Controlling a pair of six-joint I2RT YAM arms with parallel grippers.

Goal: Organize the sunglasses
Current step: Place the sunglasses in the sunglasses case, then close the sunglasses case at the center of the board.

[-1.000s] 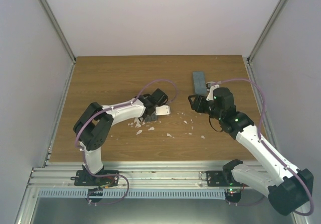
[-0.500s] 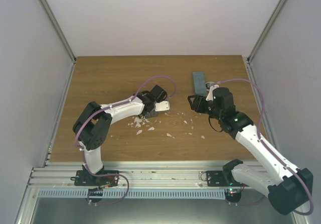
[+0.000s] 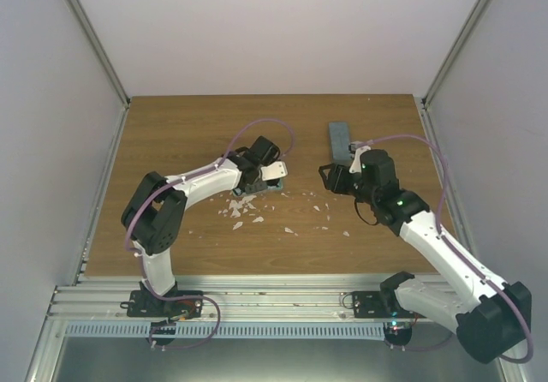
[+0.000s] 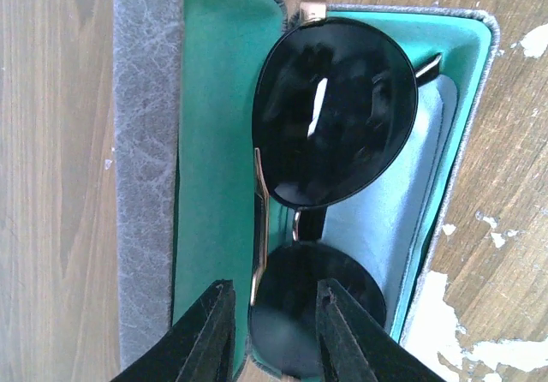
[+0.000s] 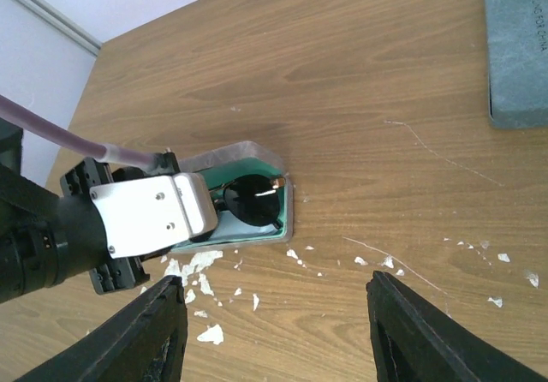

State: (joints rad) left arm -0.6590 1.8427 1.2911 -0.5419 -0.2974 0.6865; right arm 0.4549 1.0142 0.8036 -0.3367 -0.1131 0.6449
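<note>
- Sunglasses (image 4: pixel 330 112): dark round lenses, thin gold-toned frame. They lie lens-up inside the open case (image 4: pixel 145 142) (grey outside, green lining), resting on a light-blue cloth (image 4: pixel 385 219).
- The open case sits flat on the table (image 5: pixel 342 56), near the middle and a little left of centre.
- Left gripper (image 4: pixel 274 286): directly above the left end of the open case, over one lens. Its fingers (image 4: pixel 214 339) are released and stand apart, one on either side of the frame's top bar, with nothing clamped between them. Cannot tell whether the tips touch the lens.
- Right gripper (image 5: pixel 276 279): hovers to the right of the open case, well apart from it and facing it. Its fingers are spread wide and empty.
- Closed grey case (image 5: pixel 518 48): flat on the table, farther back and to the right of the open case, just beyond the right gripper.
- White flakes (image 5: pixel 197 266): scattered on the wood on the near side of the open case and off to its right.
</note>
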